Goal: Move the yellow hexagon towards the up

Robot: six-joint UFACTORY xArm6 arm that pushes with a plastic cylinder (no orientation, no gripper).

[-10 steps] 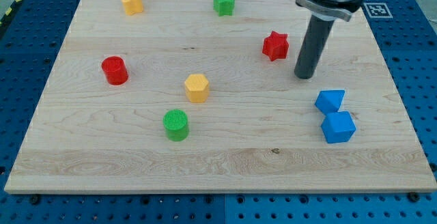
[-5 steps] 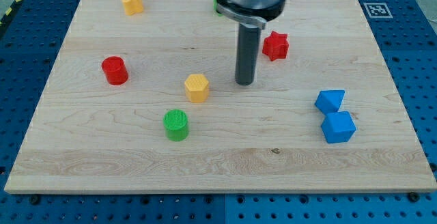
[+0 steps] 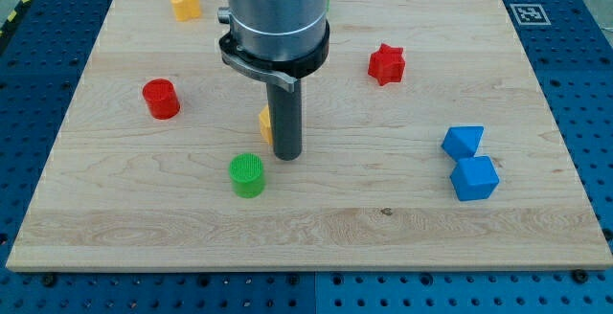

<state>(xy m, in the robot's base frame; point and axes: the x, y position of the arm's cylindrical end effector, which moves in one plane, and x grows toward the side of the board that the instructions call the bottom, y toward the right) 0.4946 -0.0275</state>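
Note:
The yellow hexagon [image 3: 264, 123] lies near the board's middle, mostly hidden behind my rod; only its left edge shows. My tip [image 3: 287, 156] is on the board just below and to the right of the hexagon, close to it; contact cannot be told. The green cylinder [image 3: 247, 175] stands just left of and below the tip.
A red cylinder [image 3: 161, 99] is at the left. A second yellow block [image 3: 186, 4] is at the top left. A red star [image 3: 386, 63] is at the upper right. Two blue blocks [image 3: 464, 143] [image 3: 474, 178] sit together at the right. The wooden board [image 3: 306, 237] lies on a blue pegboard.
My rod has swept from the view's right, near the red star, leftwards and down to the yellow hexagon, now covering most of it and the green block at the top. No blocks have moved.

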